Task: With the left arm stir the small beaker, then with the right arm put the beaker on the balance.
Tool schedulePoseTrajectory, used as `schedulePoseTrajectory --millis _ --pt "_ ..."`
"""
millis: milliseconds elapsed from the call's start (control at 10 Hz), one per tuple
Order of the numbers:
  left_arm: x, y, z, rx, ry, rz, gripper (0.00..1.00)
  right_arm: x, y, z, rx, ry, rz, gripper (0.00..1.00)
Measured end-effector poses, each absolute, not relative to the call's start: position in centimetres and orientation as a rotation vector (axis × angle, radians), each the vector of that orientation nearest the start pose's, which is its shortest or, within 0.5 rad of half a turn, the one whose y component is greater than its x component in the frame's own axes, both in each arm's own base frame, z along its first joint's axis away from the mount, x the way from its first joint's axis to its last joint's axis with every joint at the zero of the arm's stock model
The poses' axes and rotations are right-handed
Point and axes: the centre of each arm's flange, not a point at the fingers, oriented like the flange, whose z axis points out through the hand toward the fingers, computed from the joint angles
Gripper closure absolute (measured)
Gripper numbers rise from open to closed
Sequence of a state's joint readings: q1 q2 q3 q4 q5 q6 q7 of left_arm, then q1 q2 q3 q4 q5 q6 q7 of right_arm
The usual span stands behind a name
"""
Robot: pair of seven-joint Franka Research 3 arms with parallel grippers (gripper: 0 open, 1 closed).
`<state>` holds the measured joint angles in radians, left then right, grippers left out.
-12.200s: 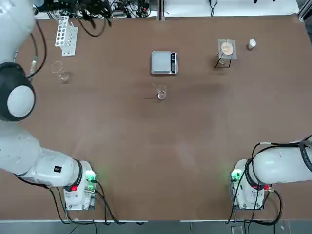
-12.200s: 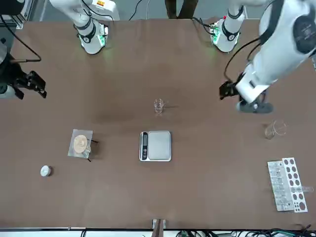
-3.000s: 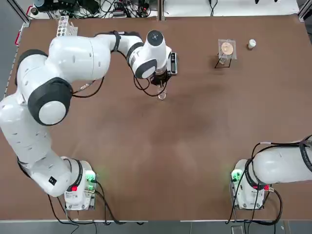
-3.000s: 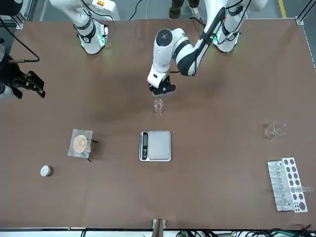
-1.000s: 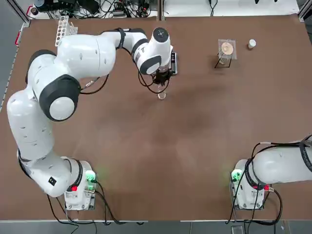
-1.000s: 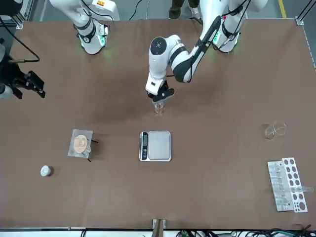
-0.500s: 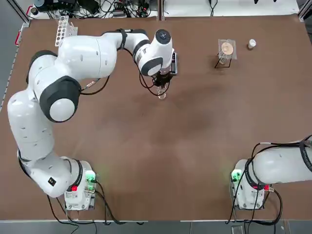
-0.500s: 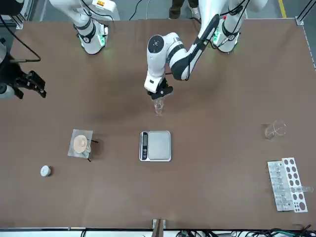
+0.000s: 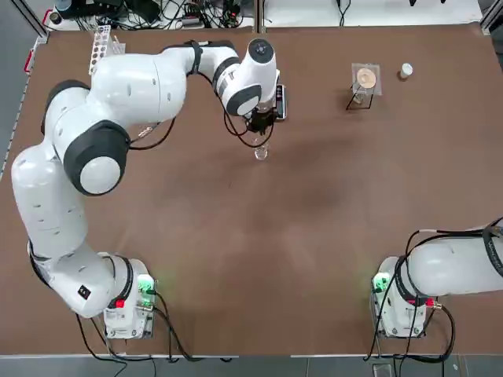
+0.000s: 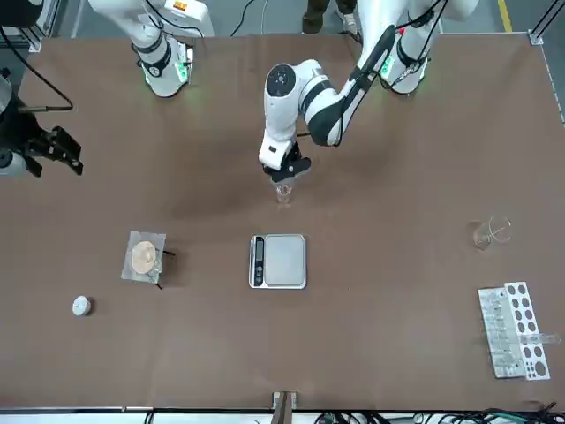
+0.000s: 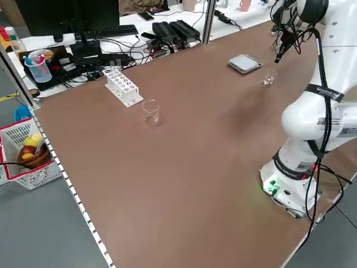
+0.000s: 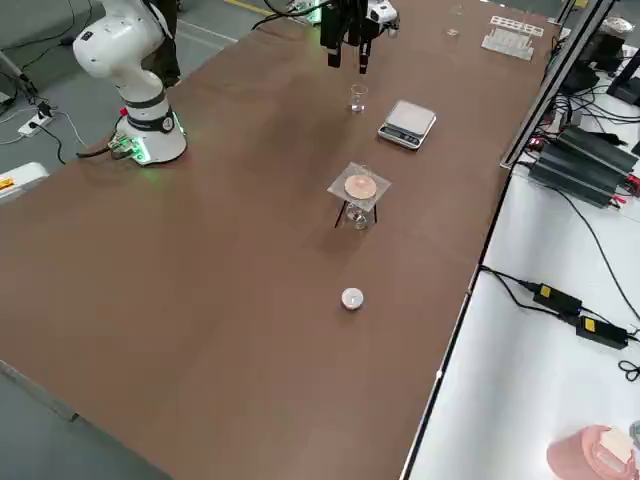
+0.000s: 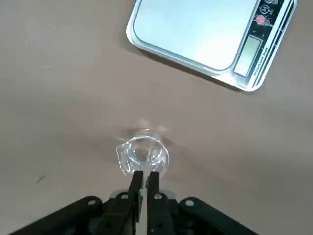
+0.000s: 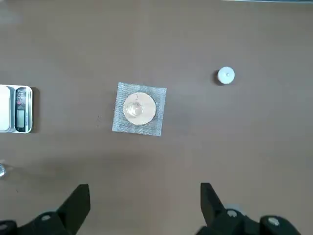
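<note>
Near the far middle of the brown table (image 9: 314, 220), the small beaker (image 9: 260, 152) stands upright on the bare surface, just on the robot's side of the balance (image 10: 278, 261); the two are close but apart, with a strip of table between them; the left gripper (image 13: 144, 180) hangs above the beaker's rim, pointing down, its two fingers (image 13: 135, 182) pressed together with only a hairline gap; a thin clear rod seems to run from the fingertips down into the beaker's mouth, though it is too faint to be sure of; in the front view the same gripper (image 10: 284, 172) sits just above the beaker (image 10: 283, 192), and the left arm (image 9: 141, 86) reaches across from its base at the robot's edge of the table; the balance (image 13: 210, 34) lies flat, its silver pan bare, its dark display strip along one edge; the right gripper (image 14: 144, 208) stays off over the table's right side, jaws spread wide and holding nothing, looking down on a mesh square on a small stand (image 14: 139, 108) and a small white-capped bottle (image 14: 225, 75); the right arm (image 9: 452, 267) is folded back near its base; on the left side of the table, well apart from the beaker, stand a larger glass vessel (image 10: 491, 232) and a white test-tube rack (image 10: 514, 329).
</note>
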<state>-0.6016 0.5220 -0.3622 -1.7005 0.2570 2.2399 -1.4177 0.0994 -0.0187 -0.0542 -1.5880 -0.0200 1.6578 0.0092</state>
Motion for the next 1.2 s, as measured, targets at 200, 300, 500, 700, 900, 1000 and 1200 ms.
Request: schedulePoseTrajectory --millis 200,300,500,700,900,1000,1200 --pt "40.72 -53.81 31.01 -3.13 -0.538 -0.069 0.93 55.71 2.3 63.47 -3.154 -0.058 -0.14 0.0" --pt "40.54 -53.79 30.9 -3.12 -0.533 -0.062 0.93 55.71 2.3 63.47 -3.154 -0.058 -0.14 0.0" --pt "40.44 -53.51 30.65 -3.094 -0.529 -0.048 0.93 55.71 2.3 63.47 -3.154 -0.058 -0.14 0.0" --pt "40.83 -53.18 30.63 -3.089 -0.54 -0.047 0.93 55.71 2.31 63.48 -3.154 -0.058 -0.14 0.0" --pt "41.21 -53.12 30.94 -3.093 -0.549 -0.052 0.93 55.71 2.31 63.48 -3.154 -0.059 -0.14 0.0" --pt "41.28 -53.29 31.24 -3.099 -0.55 -0.057 0.93 55.71 2.31 63.48 -3.154 -0.059 -0.14 0.0" --pt "41.08 -53.64 31.53 -3.106 -0.544 -0.061 0.93 55.71 2.31 63.48 -3.154 -0.059 -0.14 0.0"
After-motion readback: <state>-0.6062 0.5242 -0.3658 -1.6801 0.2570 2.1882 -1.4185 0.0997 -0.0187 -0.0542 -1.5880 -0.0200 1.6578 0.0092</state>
